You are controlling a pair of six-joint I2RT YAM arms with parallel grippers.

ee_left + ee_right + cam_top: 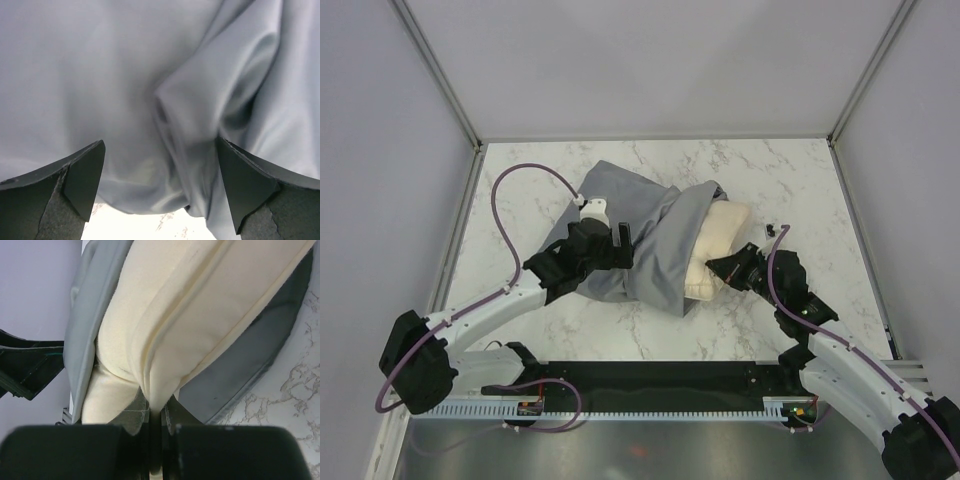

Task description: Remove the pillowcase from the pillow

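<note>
Setting: A white, grey-veined marble table [780, 175] boxed in by plain pale walls [650, 60], with both arms reaching in from the near edge.
Pillowcase: The grey pillowcase [650, 240] lies rumpled at the middle of the table. It is bunched into deep folds and spreads from the centre toward the left.
Pillow: The cream pillow [720, 235] sits at centre right. Its right end pokes out of the case's open side, and the rest is under grey cloth.
Left gripper: The left gripper [618, 238] sits on top of the case, left of the pillow. Its wrist view shows the two dark fingers [82, 180] spread wide, with a raised fold of grey cloth [100, 75] between them and a sliver of table below.
Right gripper: The right gripper [722, 268] meets the pillow's exposed near edge. Seen from its wrist, the fingers [120, 442] are pressed together, pinching the pillow's seamed edge [200, 315].
Around the pinch: Grey cloth [87, 330] flanks the pillow on both sides, and marble shows at the right of that view.
</note>
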